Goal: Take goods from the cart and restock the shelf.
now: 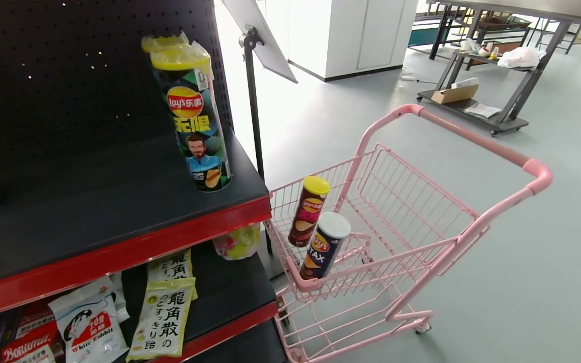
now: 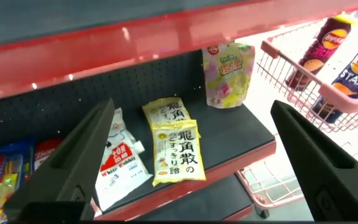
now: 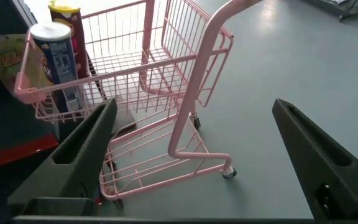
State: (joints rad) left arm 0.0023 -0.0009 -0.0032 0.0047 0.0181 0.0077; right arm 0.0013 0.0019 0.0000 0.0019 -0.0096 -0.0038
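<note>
A pink wire cart (image 1: 421, 212) stands beside the black shelf (image 1: 119, 201) with a red front edge. Two chip cans lean in the cart's near corner: a dark red one with a yellow lid (image 1: 309, 210) and a blue one with a white lid (image 1: 324, 245). A tall green chip can with a yellow lid (image 1: 192, 116) stands upright on the shelf's upper board. My left gripper (image 2: 191, 168) is open, facing the lower shelf, with the cans (image 2: 347, 62) off to one side. My right gripper (image 3: 197, 168) is open, facing the cart (image 3: 166, 93) and the blue can (image 3: 58, 62).
Snack bags lie on the lower shelf: yellow packets (image 1: 167, 307), a white bag (image 1: 89, 322) and a yellow-pink pouch (image 1: 237, 242). A sign stand (image 1: 255, 101) rises behind the shelf corner. Grey floor spreads right of the cart; tables and a low trolley (image 1: 472, 101) stand far back.
</note>
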